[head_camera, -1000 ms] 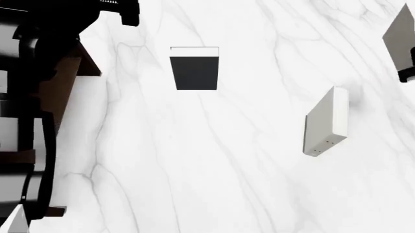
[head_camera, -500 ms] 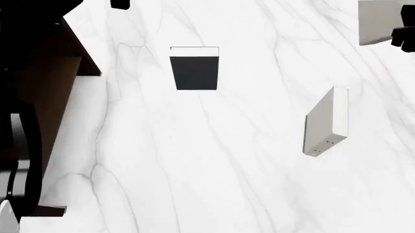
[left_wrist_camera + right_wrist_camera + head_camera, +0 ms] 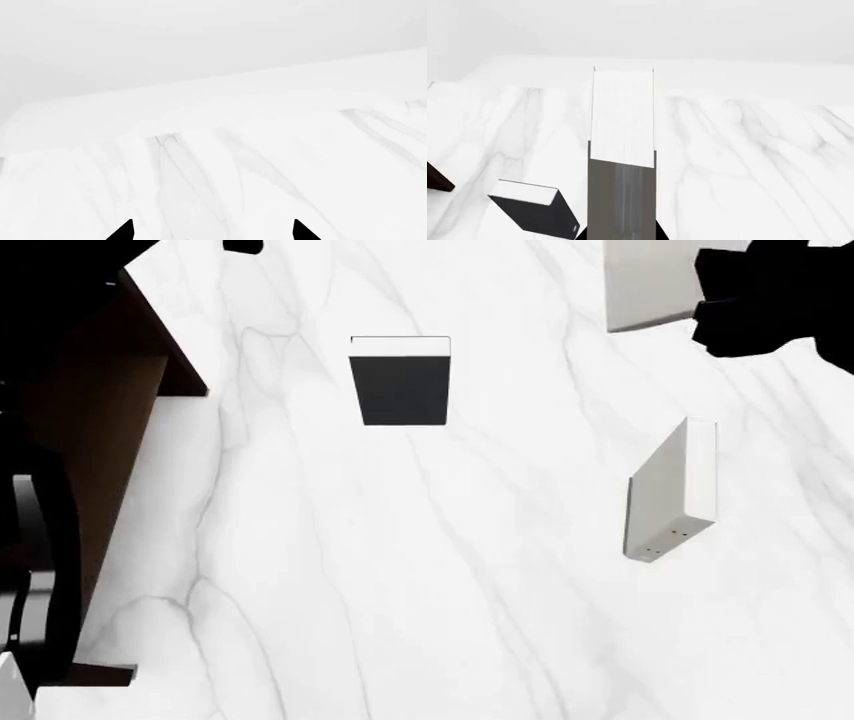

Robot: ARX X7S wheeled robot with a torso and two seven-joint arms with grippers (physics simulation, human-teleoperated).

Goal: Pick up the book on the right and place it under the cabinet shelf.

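Observation:
The plain light-grey book [image 3: 650, 285] hangs in the air at the far right of the head view, held by my right gripper [image 3: 707, 295]. In the right wrist view the book [image 3: 622, 150] stands out straight between the shut jaws, above the marble table. The dark-brown cabinet [image 3: 114, 410] stands at the left edge, partly hidden behind my black left arm; its inner shelf does not show. One cabinet corner shows in the right wrist view [image 3: 437, 182]. My left gripper [image 3: 212, 232] is open and empty above bare marble.
A black book with a white edge [image 3: 400, 380] stands in the far middle and also shows in the right wrist view [image 3: 537, 212]. A white upright slab with tiny dark dots [image 3: 671, 490] stands at the right. The white marble table [image 3: 400, 590] has a far edge [image 3: 267, 120].
My right gripper has carried the grey book leftward, further into the head view's top right. The left arm has shifted and now shows more of the cabinet.

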